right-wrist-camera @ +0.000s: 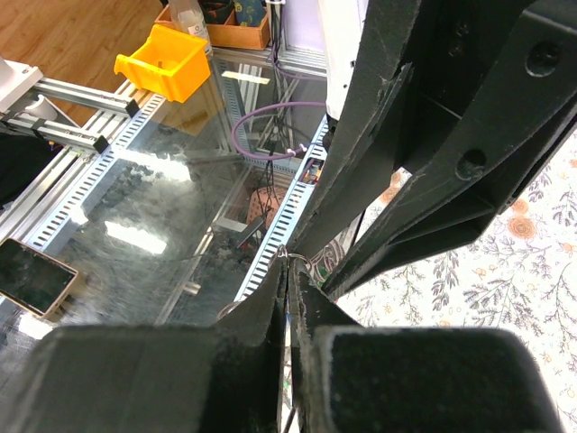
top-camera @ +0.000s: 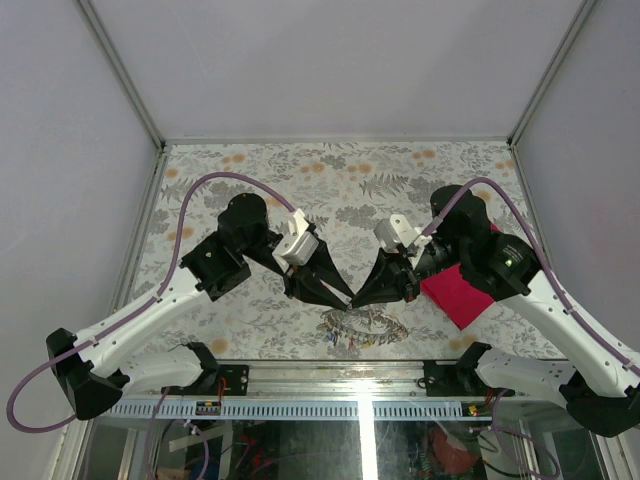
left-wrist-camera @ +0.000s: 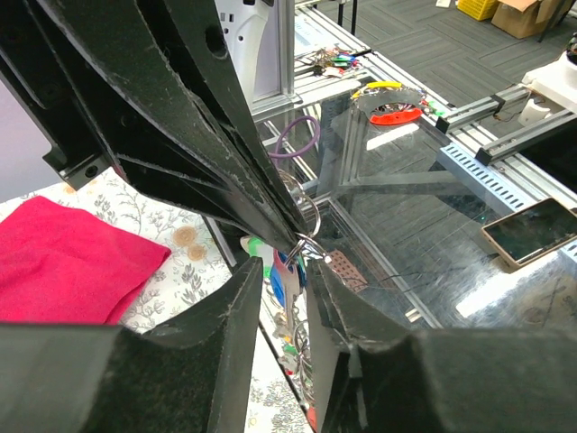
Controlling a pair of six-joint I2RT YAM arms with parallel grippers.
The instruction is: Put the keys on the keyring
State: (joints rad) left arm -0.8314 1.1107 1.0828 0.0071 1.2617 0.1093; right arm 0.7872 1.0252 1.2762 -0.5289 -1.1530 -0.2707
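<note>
My two grippers meet tip to tip over the near middle of the table. The right gripper [top-camera: 362, 297] [right-wrist-camera: 290, 271] is shut on a thin wire loop of the keyring [right-wrist-camera: 298, 255]. The rest of the keyring [top-camera: 366, 324] lies below with small coloured keys around it. The left gripper [top-camera: 344, 296] [left-wrist-camera: 284, 266] has its jaws a narrow gap apart. A blue-headed key [left-wrist-camera: 279, 283] fills that gap, with its top at the loop. A green-headed key [left-wrist-camera: 255, 245] sits just behind the blue one. More keys dangle below, partly hidden by the fingers.
A red cloth [top-camera: 456, 291] [left-wrist-camera: 63, 262] lies flat under the right arm. The table's front edge and its slotted metal rail [top-camera: 330, 408] run just below the grippers. Beyond them are a glass panel, a phone [left-wrist-camera: 532, 232] and a yellow bin [right-wrist-camera: 176, 59].
</note>
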